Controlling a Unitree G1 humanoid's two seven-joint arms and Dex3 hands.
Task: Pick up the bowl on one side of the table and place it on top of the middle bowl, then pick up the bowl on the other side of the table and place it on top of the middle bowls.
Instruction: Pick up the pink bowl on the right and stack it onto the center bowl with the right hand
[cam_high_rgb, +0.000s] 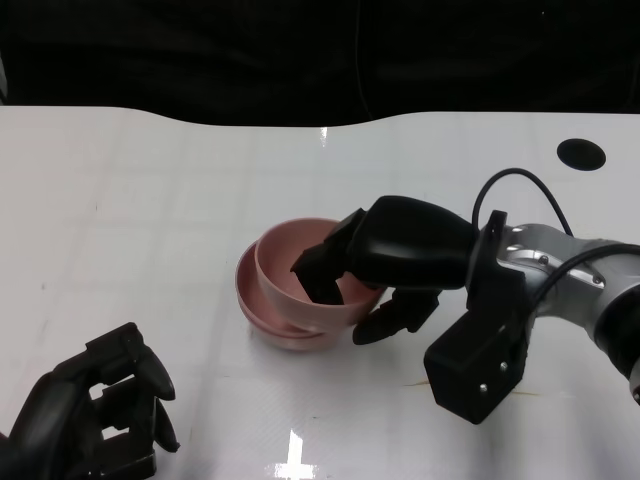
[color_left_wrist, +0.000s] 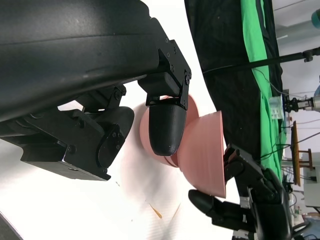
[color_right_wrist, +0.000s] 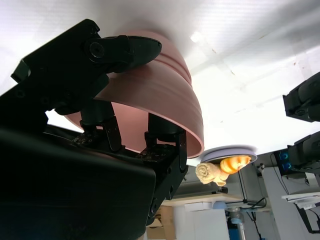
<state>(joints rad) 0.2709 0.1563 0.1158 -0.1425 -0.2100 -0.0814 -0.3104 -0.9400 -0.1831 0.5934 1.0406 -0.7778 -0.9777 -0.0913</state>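
Pink bowls stand stacked in the middle of the white table (cam_high_rgb: 150, 200). The two lower bowls sit nested, and the top bowl (cam_high_rgb: 300, 280) lies tilted inside them. My right hand (cam_high_rgb: 400, 250) grips the top bowl's near-right rim, fingers inside and thumb against the outer wall. The right wrist view shows that bowl (color_right_wrist: 160, 95) pinched between the fingers (color_right_wrist: 120, 50) and the thumb. In the left wrist view the tilted bowl (color_left_wrist: 202, 150) and my right hand (color_left_wrist: 250, 200) show beyond my left hand (color_left_wrist: 100, 75). My left hand (cam_high_rgb: 95, 410) is at the near left, holding nothing.
A black round hole (cam_high_rgb: 581, 153) sits in the table at the back right. A black cable (cam_high_rgb: 530, 185) loops off my right forearm. Dark backdrop lies past the table's far edge.
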